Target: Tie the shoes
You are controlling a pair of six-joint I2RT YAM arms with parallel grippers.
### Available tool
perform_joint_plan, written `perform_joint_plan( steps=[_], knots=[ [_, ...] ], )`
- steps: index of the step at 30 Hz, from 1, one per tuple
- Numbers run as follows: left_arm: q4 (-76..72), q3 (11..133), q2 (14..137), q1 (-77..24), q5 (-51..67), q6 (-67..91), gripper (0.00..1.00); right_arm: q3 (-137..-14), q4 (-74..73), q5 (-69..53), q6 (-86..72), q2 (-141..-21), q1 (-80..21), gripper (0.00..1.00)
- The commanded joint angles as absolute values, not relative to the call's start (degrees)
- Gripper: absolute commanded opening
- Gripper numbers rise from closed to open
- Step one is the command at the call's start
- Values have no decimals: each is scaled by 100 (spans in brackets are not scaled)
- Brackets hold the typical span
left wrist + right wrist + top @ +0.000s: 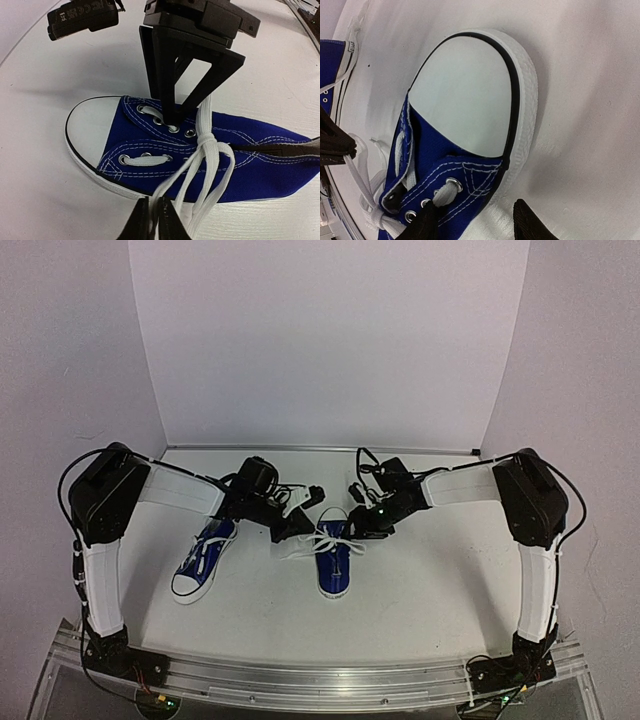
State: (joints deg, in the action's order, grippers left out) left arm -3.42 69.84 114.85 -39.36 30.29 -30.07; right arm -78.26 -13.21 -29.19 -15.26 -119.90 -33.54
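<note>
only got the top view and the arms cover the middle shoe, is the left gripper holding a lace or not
Observer: Yes. The left wrist view shows the left gripper shut on a white lace of that shoe.
Operator: any knot in it yet
Observer: The strands wrap round each other in one tight crossing above the tongue. I can't tell if it's a finished bow.
Operator: and the right gripper
Observer: The right gripper is open, with one finger at the eyelets and the other outside the shoe's edge.
</note>
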Motion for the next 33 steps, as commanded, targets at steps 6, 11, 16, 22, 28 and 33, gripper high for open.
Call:
perform_joint_plan(
  steps=[6, 11, 16, 22, 28, 33],
  knots=[
    [-1522, 6137, 10565, -3856, 3160, -3306, 20, -7890, -1433, -2682, -1468, -12055, -3379, 48],
    [-1667, 5817, 10348, -3920, 3241, -3781, 20, -7927, -1433, -2709, -1475, -12059, -3377, 48],
    [-1291, 6071, 10542, -4048, 3016, -4193, 17, -7943, -1432, -2733, -1477, -12081, -3377, 48],
    [-943, 6536, 10924, -4172, 2908, -4439, 16, -7922, -1433, -2734, -1467, -12076, -3378, 48],
    [-711, 6846, 11221, -4274, 2728, -4580, 17, -7910, -1433, -2734, -1450, -12094, -3379, 48],
    [-702, 6823, 11267, -4286, 2767, -4634, 15, -7923, -1433, -2751, -1450, -12116, -3383, 48]
  ],
)
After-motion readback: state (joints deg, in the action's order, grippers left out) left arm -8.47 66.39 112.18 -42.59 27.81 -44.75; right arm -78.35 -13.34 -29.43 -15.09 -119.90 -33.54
